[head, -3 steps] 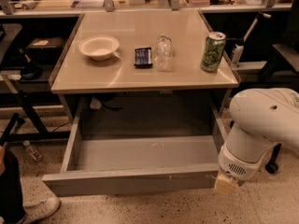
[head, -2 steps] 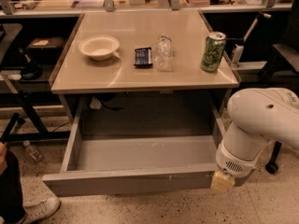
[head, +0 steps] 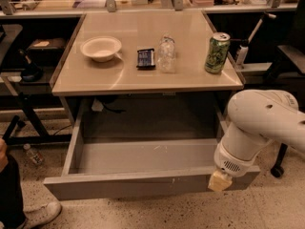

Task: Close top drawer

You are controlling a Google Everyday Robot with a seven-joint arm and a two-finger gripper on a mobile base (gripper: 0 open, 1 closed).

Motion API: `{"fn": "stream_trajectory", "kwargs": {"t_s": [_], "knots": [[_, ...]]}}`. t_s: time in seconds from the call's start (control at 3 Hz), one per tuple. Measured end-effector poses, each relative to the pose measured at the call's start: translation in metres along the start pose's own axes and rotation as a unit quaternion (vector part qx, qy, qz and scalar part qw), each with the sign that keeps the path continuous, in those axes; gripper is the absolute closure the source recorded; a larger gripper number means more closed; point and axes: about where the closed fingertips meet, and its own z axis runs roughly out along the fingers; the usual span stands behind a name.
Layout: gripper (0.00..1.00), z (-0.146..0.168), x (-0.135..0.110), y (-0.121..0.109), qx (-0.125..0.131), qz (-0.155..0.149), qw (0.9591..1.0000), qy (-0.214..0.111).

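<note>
No readable text, green can (head: 217,53) label illegible

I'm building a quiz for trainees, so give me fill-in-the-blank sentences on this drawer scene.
1. The top drawer is ___, not shut.
2. The hand is at the drawer front's end nearest the green ___.
3. On the tabletop, the snack packet lies between the bottle and the white ___.
Missing: open; can; bowl.

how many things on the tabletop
4: white bowl left, dark packet and clear bottle centre, green can right. Gripper at the front right corner of the top drawer.
</note>
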Motion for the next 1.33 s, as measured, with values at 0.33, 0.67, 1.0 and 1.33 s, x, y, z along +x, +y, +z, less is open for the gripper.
{"fn": "stream_trajectory", "kwargs": {"t_s": [0.33, 0.67, 1.0, 1.33], "knots": [[1.00, 0.000, -0.009, -0.006, 0.003, -0.008, 0.9999, -0.010], [1.00, -0.004, -0.018, -0.011, 0.009, -0.016, 0.9997, -0.017], [1.00, -0.013, -0.027, -0.017, 0.018, -0.029, 0.9991, -0.025], [0.81, -0.013, -0.028, -0.017, 0.018, -0.030, 0.9991, -0.026]]}}
